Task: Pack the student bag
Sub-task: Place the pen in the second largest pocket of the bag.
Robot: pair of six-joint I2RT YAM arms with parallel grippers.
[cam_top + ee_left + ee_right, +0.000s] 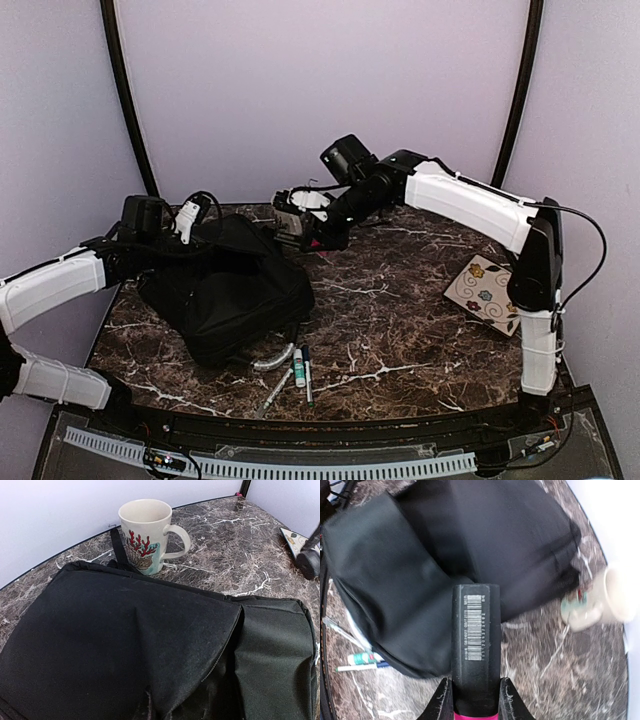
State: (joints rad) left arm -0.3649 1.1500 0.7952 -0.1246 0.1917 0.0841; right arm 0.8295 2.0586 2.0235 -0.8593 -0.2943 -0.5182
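Right wrist view: the right gripper (476,686) has its two fingers (443,700) pressed on both sides of a black stick (476,630). The stick has a white sticker with lines on it and a pink end down by the fingers. It is held up in the air, over the edge of the student bag (420,555) and the table (540,680).

The left gripper (210,232) is over the top of the bag. Just the tips of its fingers show in its own camera. It is shut. I cannot tell if it holds the cloth.

The big black bag lies on the left half of the brown stone table, in front of the left arm. It is soft and a bit lumpy. A zip runs down one side of its top flap.

A white mug (145,535) with a red plant picture stands just behind the bag, near the back wall. A black strap (117,547) of the bag leans on it.

A bent grey handle (272,358) sticks out from under the front of the bag. Some pens (300,368) lie just beside it, near the front edge.

A white pad (485,290) with flowers on it lies far off on the right side, by the right arm.
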